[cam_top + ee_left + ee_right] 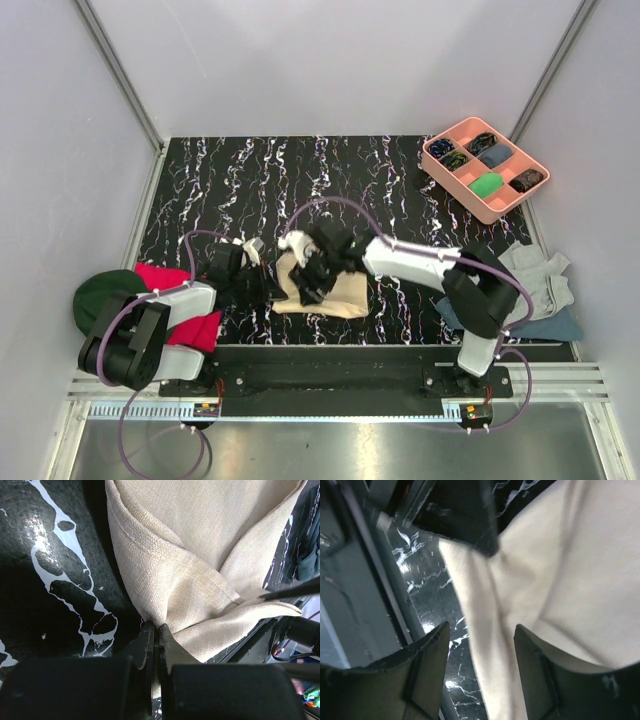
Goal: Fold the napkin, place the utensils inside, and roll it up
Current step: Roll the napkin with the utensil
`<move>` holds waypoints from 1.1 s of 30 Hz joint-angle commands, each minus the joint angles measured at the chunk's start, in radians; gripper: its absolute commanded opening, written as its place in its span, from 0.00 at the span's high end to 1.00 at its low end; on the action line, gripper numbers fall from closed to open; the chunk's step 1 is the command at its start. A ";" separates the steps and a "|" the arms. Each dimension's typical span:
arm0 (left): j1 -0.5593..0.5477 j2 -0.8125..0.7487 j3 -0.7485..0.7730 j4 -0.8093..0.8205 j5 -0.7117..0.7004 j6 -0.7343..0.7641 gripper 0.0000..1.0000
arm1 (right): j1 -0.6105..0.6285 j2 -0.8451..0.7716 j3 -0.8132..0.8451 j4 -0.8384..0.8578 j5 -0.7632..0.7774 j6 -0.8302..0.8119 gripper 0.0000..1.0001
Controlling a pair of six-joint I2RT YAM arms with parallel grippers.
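The left gripper (155, 639) is pinched tight on the napkin (200, 550), at a folded edge on its left side, with the arm reaching low and forward from its base. The right gripper (481, 632) hangs over the napkin's middle, fingers spread and nothing clamped, its arm bent in from the right. The napkin is coarse-woven beige fabric, folded into soft overlapping layers. It lies near the front middle of the table (230, 180), whose top is black with white veining.
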State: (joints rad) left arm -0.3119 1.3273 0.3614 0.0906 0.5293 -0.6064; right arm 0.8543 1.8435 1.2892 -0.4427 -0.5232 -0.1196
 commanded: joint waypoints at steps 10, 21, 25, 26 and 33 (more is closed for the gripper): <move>-0.013 0.049 -0.009 -0.134 -0.038 0.050 1.00 | 0.374 -0.030 -0.209 0.363 0.695 -0.181 0.31; -0.013 0.044 -0.004 -0.135 -0.034 0.054 1.00 | 0.373 0.066 -0.200 0.319 0.763 -0.216 0.56; -0.013 0.038 -0.001 -0.117 -0.012 0.053 0.93 | 0.367 0.069 -0.200 0.263 0.654 -0.201 0.76; -0.015 0.032 0.005 -0.115 -0.011 0.051 0.84 | 0.362 0.071 -0.196 0.253 0.622 -0.189 0.81; -0.003 -0.086 0.068 -0.232 -0.147 0.053 0.37 | 0.240 0.079 -0.123 0.099 0.281 -0.097 0.99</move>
State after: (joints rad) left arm -0.3233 1.3022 0.4084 0.0139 0.5278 -0.5922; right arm 1.1633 1.8767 1.1351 -0.1566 0.0216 -0.2958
